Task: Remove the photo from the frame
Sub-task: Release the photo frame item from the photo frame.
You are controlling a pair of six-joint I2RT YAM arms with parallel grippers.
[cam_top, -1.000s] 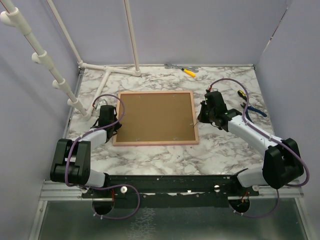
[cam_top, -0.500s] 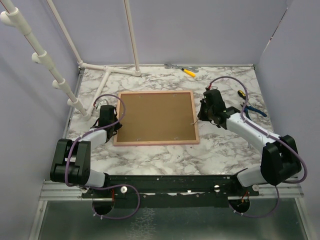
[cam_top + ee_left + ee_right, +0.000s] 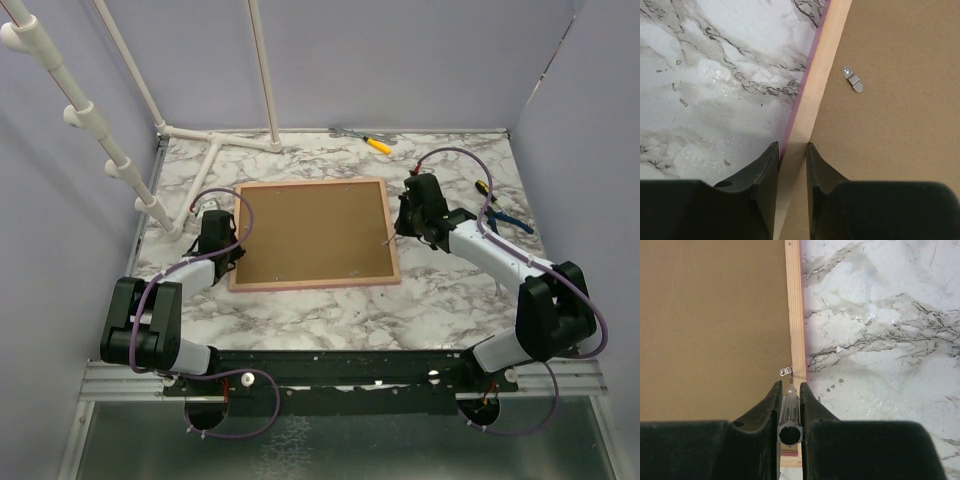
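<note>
The frame (image 3: 312,232) lies face down mid-table, brown fibreboard back up, with a thin pink border. The photo is hidden under the back. My left gripper (image 3: 229,243) is at the frame's left edge. In the left wrist view its jaws (image 3: 791,147) are closed down on the wooden border (image 3: 815,85), one finger outside it and one on the back. A metal clip (image 3: 853,80) lies ahead. My right gripper (image 3: 397,233) is shut on a clear-handled screwdriver (image 3: 790,405). The screwdriver's tip is at a small metal clip (image 3: 785,371) on the frame's right border.
A yellow-handled screwdriver (image 3: 377,144) lies at the table's far edge. Blue-handled pliers (image 3: 505,218) lie at the right. A white pipe stand (image 3: 215,140) occupies the far left corner. Lilac walls close in the left, far and right sides.
My right gripper has moved slightly farther along the frame's right edge with the screwdriver. The frame has shifted a little. The left gripper has stayed on the left border.
</note>
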